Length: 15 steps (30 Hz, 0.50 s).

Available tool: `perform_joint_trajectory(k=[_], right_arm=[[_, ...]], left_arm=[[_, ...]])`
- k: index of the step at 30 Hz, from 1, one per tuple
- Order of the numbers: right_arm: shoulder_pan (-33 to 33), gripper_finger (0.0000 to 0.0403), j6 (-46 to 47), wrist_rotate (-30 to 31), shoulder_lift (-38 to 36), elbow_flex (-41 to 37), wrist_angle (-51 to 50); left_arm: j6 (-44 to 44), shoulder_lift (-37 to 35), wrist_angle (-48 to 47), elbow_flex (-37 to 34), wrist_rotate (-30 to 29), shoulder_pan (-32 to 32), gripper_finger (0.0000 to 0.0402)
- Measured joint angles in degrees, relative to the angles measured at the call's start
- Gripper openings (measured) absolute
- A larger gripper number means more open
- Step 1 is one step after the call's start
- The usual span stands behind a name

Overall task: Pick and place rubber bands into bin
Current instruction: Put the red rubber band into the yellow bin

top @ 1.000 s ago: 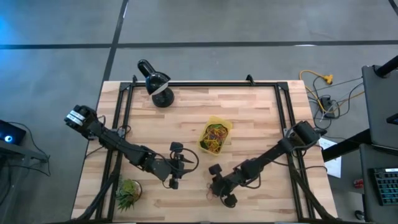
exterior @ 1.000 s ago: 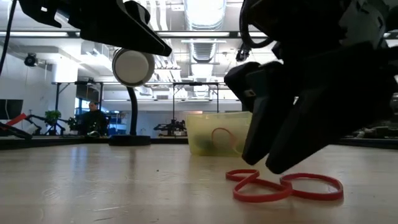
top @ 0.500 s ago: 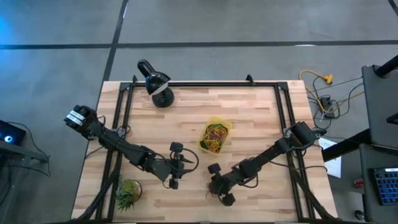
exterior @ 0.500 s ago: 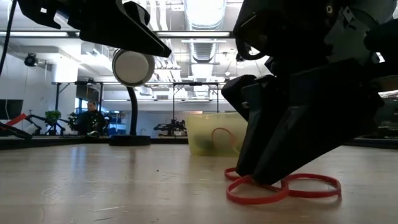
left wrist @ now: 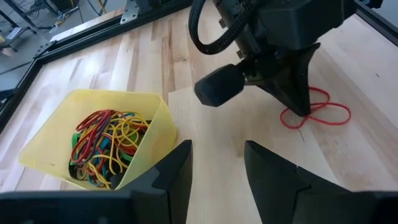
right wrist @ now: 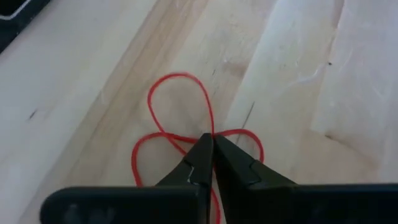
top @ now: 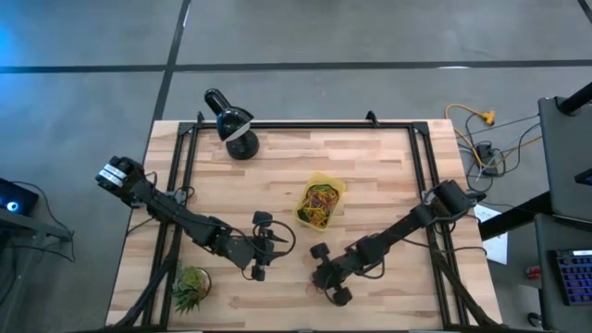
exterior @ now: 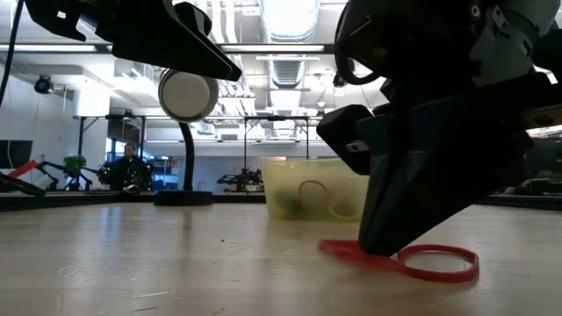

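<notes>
Red rubber — a thin red band (right wrist: 163,134) lies flat on the wooden counter (top: 370,176), folded into several loops that cross at one point. The right pincer (right wrist: 211,149) has its tips pressed together right on that crossing, pinching the strands where they meet, with the tips down at the counter surface. In the low view the band (exterior: 421,261) spreads out past the pincer's foot, one open loop lying clear to the side; it looks not yet lifted.

The relation the coming move turns on: the yellow bin (top: 321,203) sits farther in on the counter than the right pincer (top: 326,277), toward the lamp (top: 231,120), near but apart from it. The carry, I judge, is a short lift and a reach away from the counter's near edge. The bin is already well filled with coloured rubber bands (left wrist: 109,140).

The band's long axis is hard to name, since it is a clover of loops rather than a line; in the left wrist view it (left wrist: 314,112) stretches mostly sideways from the pinch point.

The left pincer (top: 261,246) waits spread, just beside the bin, its fingers (left wrist: 171,174) empty. It is about as near the bin as the right one, but the right holds the band.
</notes>
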Motion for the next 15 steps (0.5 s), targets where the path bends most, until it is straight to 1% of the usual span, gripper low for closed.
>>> perform_joint_trajectory(k=[5, 15], right_arm=[[0.0, 0.0008, -1.0, 1.4, -3.5, -0.4, -3.6], [0.9, 0.0008, -5.7, 12.2, -15.0, -0.2, -10.3]], left_arm=[[0.0, 0.0, 0.0, 0.0, 0.0, 0.0, 0.013], [0.0, 0.0, 0.1, 0.0, 0.0, 0.0, 0.013]])
